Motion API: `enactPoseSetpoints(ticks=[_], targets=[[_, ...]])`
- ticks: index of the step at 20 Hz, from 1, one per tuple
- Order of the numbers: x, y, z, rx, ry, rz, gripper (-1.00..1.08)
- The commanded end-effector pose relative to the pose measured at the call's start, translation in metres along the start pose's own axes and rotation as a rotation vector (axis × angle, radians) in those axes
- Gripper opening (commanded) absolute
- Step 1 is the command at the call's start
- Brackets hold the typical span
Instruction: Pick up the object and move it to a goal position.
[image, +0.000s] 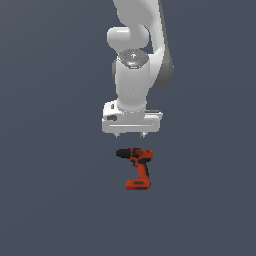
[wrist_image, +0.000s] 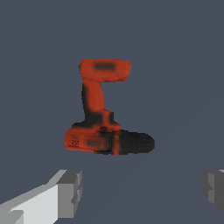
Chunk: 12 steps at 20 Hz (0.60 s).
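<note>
The object, a small red-orange power drill (image: 137, 167) with a black nose and flat red battery base, lies on its side on the grey surface. Its nose points toward the exterior view's left. My white gripper (image: 130, 135) hangs open a short way beyond the drill's body, not touching it, with both short fingertips showing under the hand. In the wrist view the drill (wrist_image: 101, 113) lies whole and unobstructed ahead of the fingers (wrist_image: 70, 192), which stand wide apart with nothing between them.
Only a plain dark grey surface (image: 50, 200) shows around the drill. The white arm (image: 135, 60) rises behind the gripper toward the top of the exterior view.
</note>
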<state>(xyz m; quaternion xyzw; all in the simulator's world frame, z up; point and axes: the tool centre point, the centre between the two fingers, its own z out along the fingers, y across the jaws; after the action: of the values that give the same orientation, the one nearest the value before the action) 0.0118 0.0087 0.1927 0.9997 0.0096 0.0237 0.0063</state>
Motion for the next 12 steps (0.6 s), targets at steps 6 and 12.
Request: enactPoseSetpoints(ticks=[6, 12], targets=[[-0.0008, -0.0028, 0.0019, -0.001, 0.000, 0.000, 1.08], [-0.0011, -0.0038, 0.0023, -0.001, 0.000, -0.001, 1.08]])
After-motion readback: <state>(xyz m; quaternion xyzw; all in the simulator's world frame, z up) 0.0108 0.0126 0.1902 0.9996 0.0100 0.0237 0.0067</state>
